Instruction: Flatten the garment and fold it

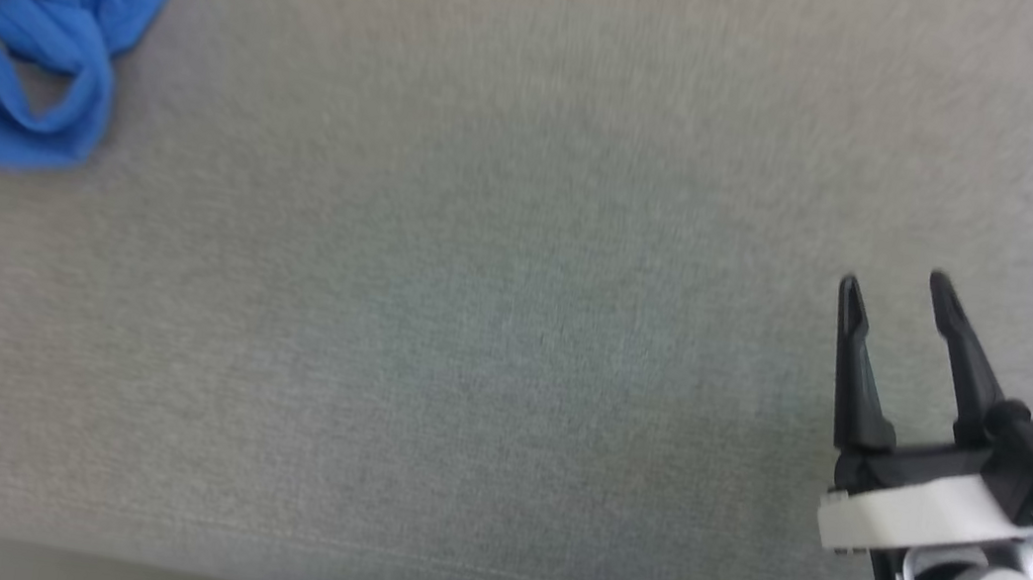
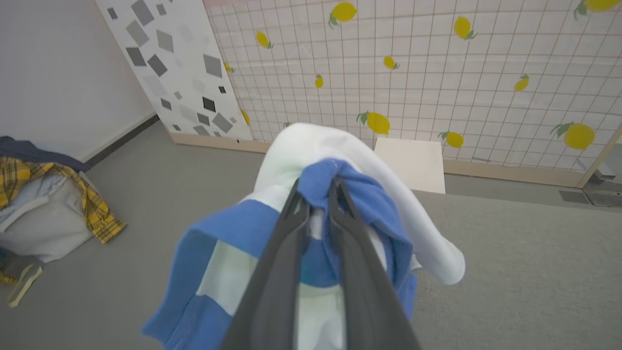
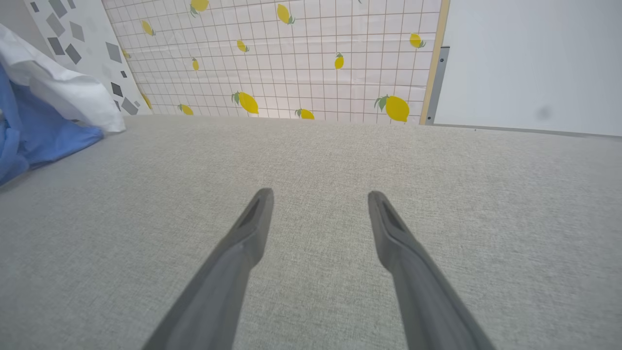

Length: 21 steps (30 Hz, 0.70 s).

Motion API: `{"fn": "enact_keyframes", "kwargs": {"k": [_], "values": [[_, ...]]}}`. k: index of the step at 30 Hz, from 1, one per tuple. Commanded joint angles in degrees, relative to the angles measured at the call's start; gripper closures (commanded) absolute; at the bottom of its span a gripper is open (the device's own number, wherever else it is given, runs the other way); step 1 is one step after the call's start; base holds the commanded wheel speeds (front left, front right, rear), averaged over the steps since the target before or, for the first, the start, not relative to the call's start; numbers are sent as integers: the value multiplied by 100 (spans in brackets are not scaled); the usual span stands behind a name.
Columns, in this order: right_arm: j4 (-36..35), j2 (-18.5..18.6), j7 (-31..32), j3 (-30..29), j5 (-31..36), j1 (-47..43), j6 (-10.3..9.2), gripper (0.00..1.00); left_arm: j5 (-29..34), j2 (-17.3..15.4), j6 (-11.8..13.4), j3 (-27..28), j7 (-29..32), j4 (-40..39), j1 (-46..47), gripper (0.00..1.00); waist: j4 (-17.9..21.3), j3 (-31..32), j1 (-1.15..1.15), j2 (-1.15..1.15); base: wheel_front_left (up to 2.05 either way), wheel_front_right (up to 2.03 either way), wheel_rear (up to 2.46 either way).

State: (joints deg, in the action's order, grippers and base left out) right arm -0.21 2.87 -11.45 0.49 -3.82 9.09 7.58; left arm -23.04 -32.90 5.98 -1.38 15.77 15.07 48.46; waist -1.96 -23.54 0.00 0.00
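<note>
Garment (image 2: 311, 146) bunched, pinched in my left gripper (image 2: 316, 187); right gripper (image 1: 897, 283) spread, well apart from it; best take a second corner.

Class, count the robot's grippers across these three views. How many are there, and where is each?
2. The left gripper is shut on the blue-and-white shirt. The right gripper hangs open and empty over the grey surface, apart from the shirt. None seems hidden.
</note>
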Motion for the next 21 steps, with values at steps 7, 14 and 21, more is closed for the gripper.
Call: {"fn": "enact_keyframes", "kwargs": {"k": [7, 14, 21], "values": [[25, 0, 8, -108, -155, -428, -9, 0, 392, 390, -346, -679, -804, 132, 803, 100, 211, 1675, 0, 0, 0, 0, 0], [-87, 0, 133, -191, -173, -691, -9, 0, 410, 1150, -538, -1230, -1117, 359, 1531, 100, 640, 2039, 0, 0, 0, 0, 0], [-163, 0, 262, -153, -163, -907, -9, 0, 196, 2025, -629, -1588, -1349, 754, 1875, 100, 1085, 2236, 0, 0, 0, 0, 0]]}}
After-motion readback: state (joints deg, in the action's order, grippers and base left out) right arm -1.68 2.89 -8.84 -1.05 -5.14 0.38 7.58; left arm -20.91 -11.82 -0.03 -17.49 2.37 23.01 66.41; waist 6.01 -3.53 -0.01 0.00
